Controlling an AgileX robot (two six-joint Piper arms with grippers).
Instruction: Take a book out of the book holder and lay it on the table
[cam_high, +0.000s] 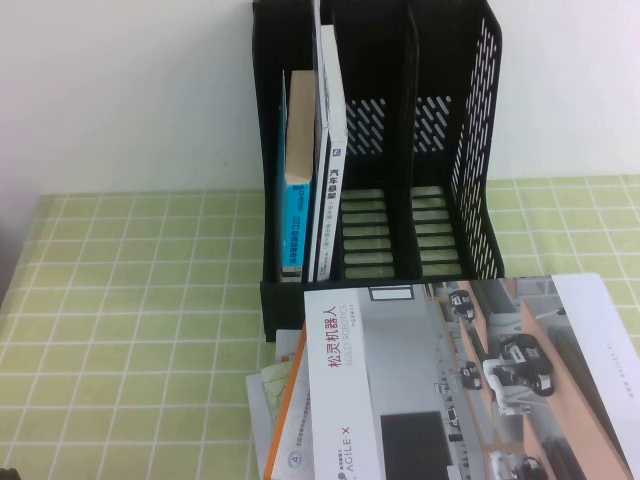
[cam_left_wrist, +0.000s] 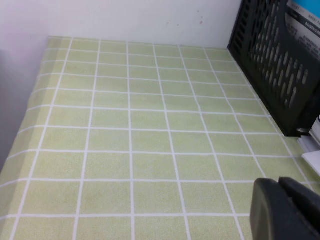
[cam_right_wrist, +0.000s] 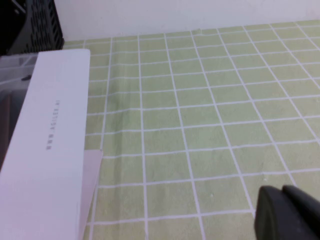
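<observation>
A black book holder (cam_high: 470, 170) stands at the back middle of the table. In its left slot stand a blue book (cam_high: 296, 190) and a white book (cam_high: 331, 150); its two right slots are empty. A large white and grey book (cam_high: 450, 380) lies flat on the table in front of the holder, on top of other flat books (cam_high: 280, 410). It also shows in the right wrist view (cam_right_wrist: 45, 150). My left gripper (cam_left_wrist: 287, 210) is shut and empty over the front left of the table, well in front of the holder (cam_left_wrist: 280, 65). My right gripper (cam_right_wrist: 287, 212) is shut and empty over the right of the table. Neither gripper shows in the high view.
The table carries a green checked cloth (cam_high: 130, 300). A white wall (cam_high: 120, 90) rises behind the table. The cloth's left edge (cam_left_wrist: 30, 115) drops off beside the left gripper.
</observation>
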